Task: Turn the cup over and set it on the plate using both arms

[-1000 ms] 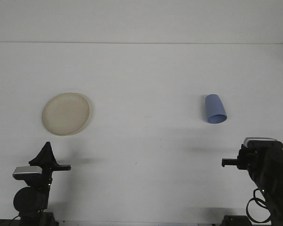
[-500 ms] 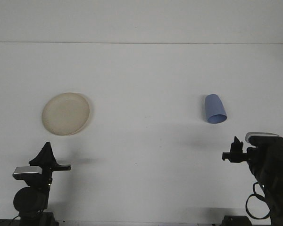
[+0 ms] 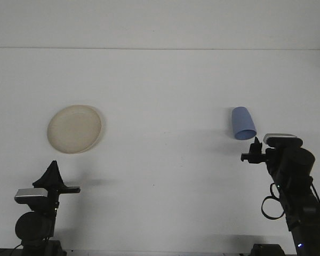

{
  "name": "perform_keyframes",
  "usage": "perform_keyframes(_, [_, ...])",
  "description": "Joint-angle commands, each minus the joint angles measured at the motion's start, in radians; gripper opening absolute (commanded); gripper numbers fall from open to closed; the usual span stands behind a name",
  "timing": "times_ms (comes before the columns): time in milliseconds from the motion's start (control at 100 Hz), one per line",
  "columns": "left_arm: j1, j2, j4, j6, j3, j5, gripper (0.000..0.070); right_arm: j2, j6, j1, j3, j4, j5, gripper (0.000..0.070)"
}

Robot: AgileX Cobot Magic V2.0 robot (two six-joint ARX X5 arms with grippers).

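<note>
— how far along were you?
— barely begun. the blue cup [image 3: 243, 124] lay on its side, untouched, well apart from the plate [image 3: 74, 128].
— fingers?
— i couldn't tell on the right gripper [image 3: 250, 155] or the left gripper [image 3: 54, 178].

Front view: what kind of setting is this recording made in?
Probably a lab or test bench: a bare white tabletop holds only a round cream plate and a blue plastic cup lying on its side, with two black robot arms at the near edge.
</note>
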Motion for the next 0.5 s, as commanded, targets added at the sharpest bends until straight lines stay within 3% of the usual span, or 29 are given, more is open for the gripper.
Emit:
perform_keyframes(0, [0.001,-0.001,0.01,0.001,-0.019,0.002,0.0011,0.009,0.011,-0.001,-0.061,0.117,0.001,0.0398])
perform_keyframes(250, [0.001,-0.001,0.011,0.001,-0.019,0.002,0.0011,0.024,0.014,-0.001,-0.33,0.533,0.008,0.0398])
perform_keyframes(490, [0.001,-0.001,0.01,0.001,-0.019,0.002,0.0011,0.111,0.001,-0.018,-0.389,0.664,0.027,0.0398])
